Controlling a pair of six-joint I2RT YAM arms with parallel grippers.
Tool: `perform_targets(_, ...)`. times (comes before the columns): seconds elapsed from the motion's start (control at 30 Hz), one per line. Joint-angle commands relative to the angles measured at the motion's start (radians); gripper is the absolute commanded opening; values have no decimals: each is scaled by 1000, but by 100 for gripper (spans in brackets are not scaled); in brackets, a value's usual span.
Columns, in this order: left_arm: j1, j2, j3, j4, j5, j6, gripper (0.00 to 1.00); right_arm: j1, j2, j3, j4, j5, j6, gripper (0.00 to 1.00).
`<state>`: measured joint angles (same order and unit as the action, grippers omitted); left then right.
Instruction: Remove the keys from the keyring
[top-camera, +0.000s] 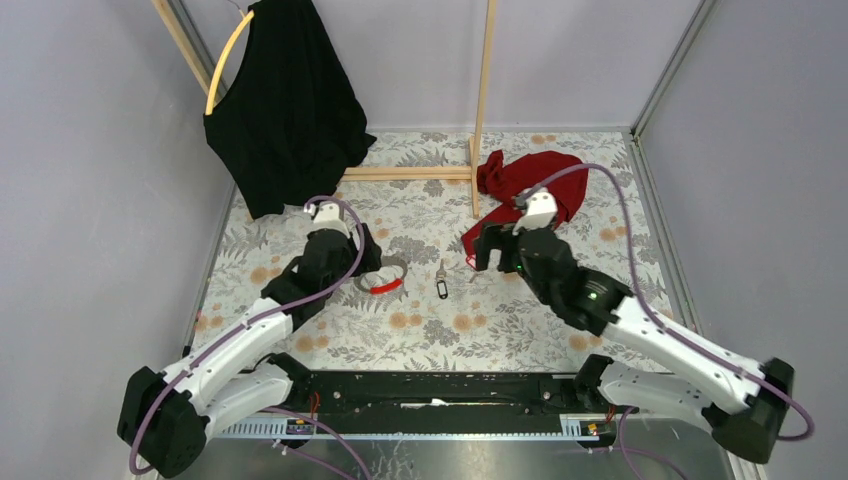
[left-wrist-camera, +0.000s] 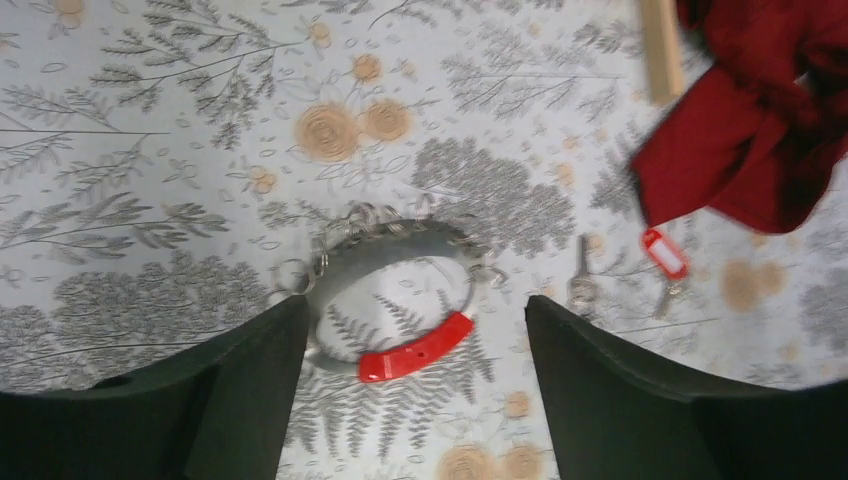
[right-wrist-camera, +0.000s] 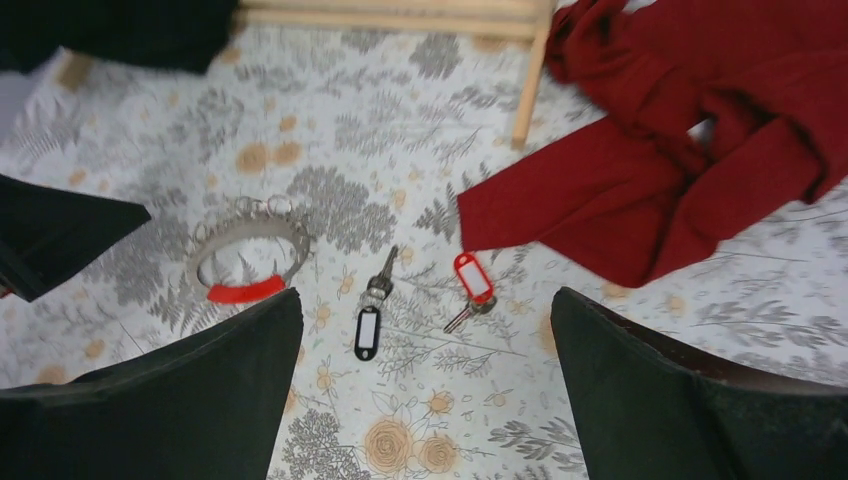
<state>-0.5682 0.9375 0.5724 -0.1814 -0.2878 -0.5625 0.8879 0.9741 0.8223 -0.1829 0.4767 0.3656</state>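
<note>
The keyring (top-camera: 384, 279) is a grey strap loop with a red section, lying flat on the floral mat; it also shows in the left wrist view (left-wrist-camera: 395, 290) and the right wrist view (right-wrist-camera: 246, 260). A key with a black tag (right-wrist-camera: 368, 325) lies loose to its right, also seen from above (top-camera: 441, 280). A key with a red tag (right-wrist-camera: 472, 285) lies further right, near the red cloth. My left gripper (left-wrist-camera: 415, 330) is open and empty just above the ring. My right gripper (right-wrist-camera: 425, 340) is open and empty above the two keys.
A red cloth (top-camera: 530, 185) lies crumpled at the back right. A wooden rack (top-camera: 480, 120) stands to the left of it, with a black garment (top-camera: 285, 110) on a yellow hanger (top-camera: 228, 60). Grey walls close in both sides.
</note>
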Motion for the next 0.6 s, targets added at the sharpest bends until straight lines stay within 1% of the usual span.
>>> perform_targets(0.0,8,-55,105,-47,60,54,97,-4,-133,61,-151,150,-15,100)
perform_targets(0.03,7,-67,126,-70,83,64,99,-4,-161,65,-164,168,-8,100)
perform_targets(0.17,7,-88,213,-172,181,105,99,-4,-284,71,-187,242,12,100)
perform_targets(0.23,7,-117,228,-196,215,123,99,-5,-341,66,-183,257,32,100)
perform_targets(0.4,7,-197,240,-206,226,150,99,-4,-415,66,-180,207,17,100)
perform_targets(0.57,7,-190,277,-258,192,145,99,-4,-416,86,-242,198,18,100)
